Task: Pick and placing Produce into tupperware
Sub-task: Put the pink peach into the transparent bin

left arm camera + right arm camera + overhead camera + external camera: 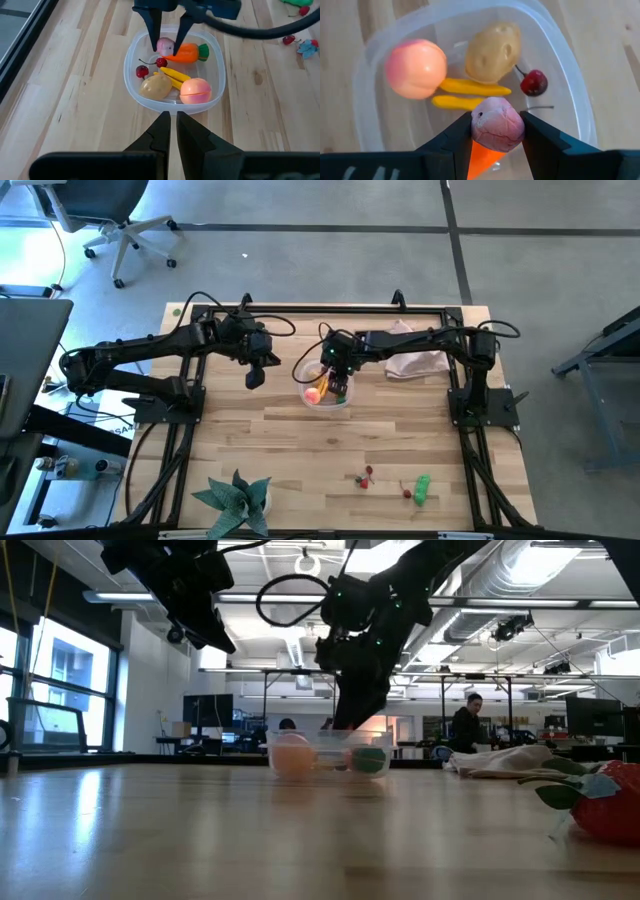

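Your left gripper (254, 378) hangs pinched shut and empty above the tabletop (300, 450), with the tupperware (304, 370) just beside it at three o'clock in the overhead view. Your right gripper (497, 131) stands directly over that tupperware, reaching in from three o'clock, its fingers spread about as wide as the pink-red piece (497, 124) clamped between them, so the piece sits straight above the carrot (184, 52), potato (492, 51), peach (415, 68) and yellow sticks (472, 87) already inside. Loose cherries (366, 477) and a green pepper (422, 489) wait at five o'clock, nearer your right arm.
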Robot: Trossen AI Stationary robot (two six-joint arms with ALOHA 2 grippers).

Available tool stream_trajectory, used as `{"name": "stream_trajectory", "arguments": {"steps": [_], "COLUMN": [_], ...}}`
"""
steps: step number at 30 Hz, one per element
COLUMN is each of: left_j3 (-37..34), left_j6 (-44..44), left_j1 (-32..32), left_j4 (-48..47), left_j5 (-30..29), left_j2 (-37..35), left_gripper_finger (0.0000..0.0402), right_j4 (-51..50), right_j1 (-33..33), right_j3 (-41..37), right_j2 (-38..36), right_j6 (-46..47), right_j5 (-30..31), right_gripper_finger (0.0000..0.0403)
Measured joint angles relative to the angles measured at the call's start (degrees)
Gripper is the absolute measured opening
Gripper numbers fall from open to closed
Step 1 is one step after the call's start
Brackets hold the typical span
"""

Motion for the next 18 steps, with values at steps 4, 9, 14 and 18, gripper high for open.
{"name": "stream_trajectory", "arguments": {"steps": [4, 9, 14, 18], "left_j3": [0.0, 0.0, 0.0, 0.0], "left_j6": [0.0, 0.0, 0.0, 0.0], "left_j1": [-0.01, 0.0, 0.01, 0.01], "left_j4": [-0.01, -0.01, -0.01, 0.01], "left_j5": [-0.01, 0.0, -0.01, -0.01], "left_j2": [0.0, 0.0, 0.0, 0.0], "left_gripper_finger": [0.0021, 0.0021, 0.0021, 0.0021], "right_j4": [0.73, 0.99, 0.77, 1.12], "right_j1": [-0.39, -0.35, -0.35, -0.37], "right_j3": [0.0, 0.0, 0.0, -0.02], "right_j2": [0.56, 0.56, 1.05, 1.5], "right_j6": [0.07, 0.72, 1.16, 1.16], "right_j5": [-0.02, -0.07, -0.19, -0.18], "right_gripper_finger": [0.0142, 0.0142, 0.0142, 0.0142]}}
